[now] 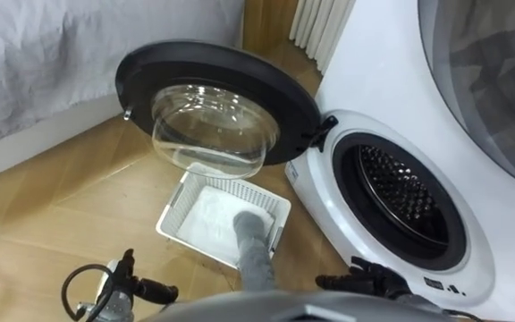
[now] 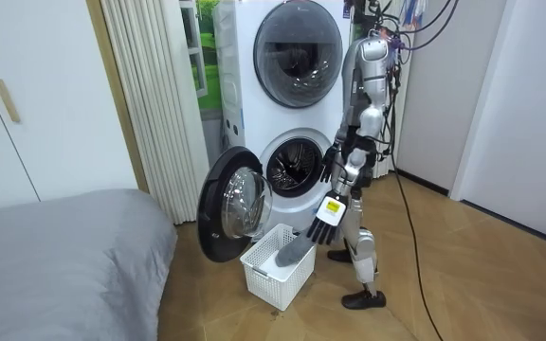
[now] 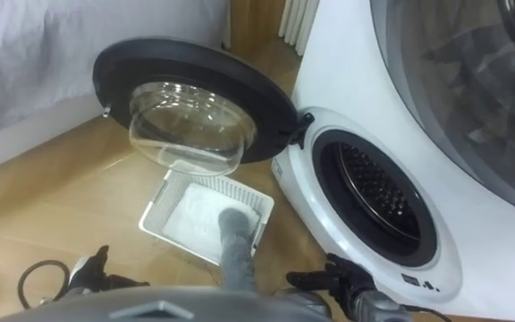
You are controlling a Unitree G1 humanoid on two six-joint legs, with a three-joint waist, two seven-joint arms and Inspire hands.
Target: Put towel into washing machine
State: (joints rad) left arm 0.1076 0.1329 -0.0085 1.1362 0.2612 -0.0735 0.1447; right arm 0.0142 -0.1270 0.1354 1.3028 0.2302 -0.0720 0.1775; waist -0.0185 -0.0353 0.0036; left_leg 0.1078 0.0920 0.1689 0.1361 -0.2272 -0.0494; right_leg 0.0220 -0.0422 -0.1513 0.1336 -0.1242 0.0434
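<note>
The grey towel (image 1: pixel 250 234) was seen lying in the white basket (image 1: pixel 173 204) on the wooden floor (image 1: pixel 79 206), low in the middle of the frame. Its rolled end rose over the basket's near rim and was cut off by the lower edge of the eye views. In the room view that end was seen leaning out over the rim, just beside the left hand (image 1: pixel 146 290). No contact between the two could be made out. The left hand's fingers were held loosely spread on nothing, at the lower left of the eye views. The right hand (image 1: pixel 365 275), at the lower right, was likewise empty, its fingers relaxed.

Above the basket, the round door (image 1: pixel 195 55) of the washing machine (image 1: pixel 374 80) was swung wide open, and the drum (image 1: pixel 401 201) was exposed at the right. In the room view a second machine (image 2: pixel 297 43) was shown stacked on top, with a grey bed (image 2: pixel 55 246) at lower left. There the robot was seen standing beside the basket, in front of the machine.
</note>
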